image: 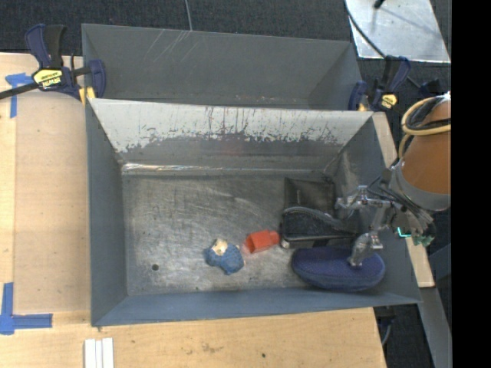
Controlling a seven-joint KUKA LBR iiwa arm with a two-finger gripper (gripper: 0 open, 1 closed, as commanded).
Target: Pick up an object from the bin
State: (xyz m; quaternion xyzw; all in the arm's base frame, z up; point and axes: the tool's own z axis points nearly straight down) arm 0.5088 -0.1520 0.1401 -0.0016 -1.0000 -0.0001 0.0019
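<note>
Where the arm point(426, 163) leans in over the right wall of the grey metal bin point(103, 228), its gripper point(353, 231) hangs low above the bin's right front corner; its metal fingers point(365, 245) stand spread apart, released, with nothing that can be made out clamped between them. Just under the nearer finger, and seemingly touching its tip, lies a dark blue rounded thing point(330, 273), flattish and oval with a soft, cloth-like matt surface, pressed close to the front wall; beside the farther finger, reaching toward the gap between the two, lies a black thing point(307, 225), longish with rounded corners and a slight sheen. Its edge meets the dark blue one, though which lies on top cannot be told. These two crowd the space round the fingers, and the corner's sloping walls close in on them from two sides; beyond the black thing's far end sits a small orange-red cup-like thing, rounded and tapering, just beside it. Past that again, well apart from the fingers, a knobbly blue lump point(229, 261) with a cream patch on top rests on the bin's scratched, dull floor.
</note>
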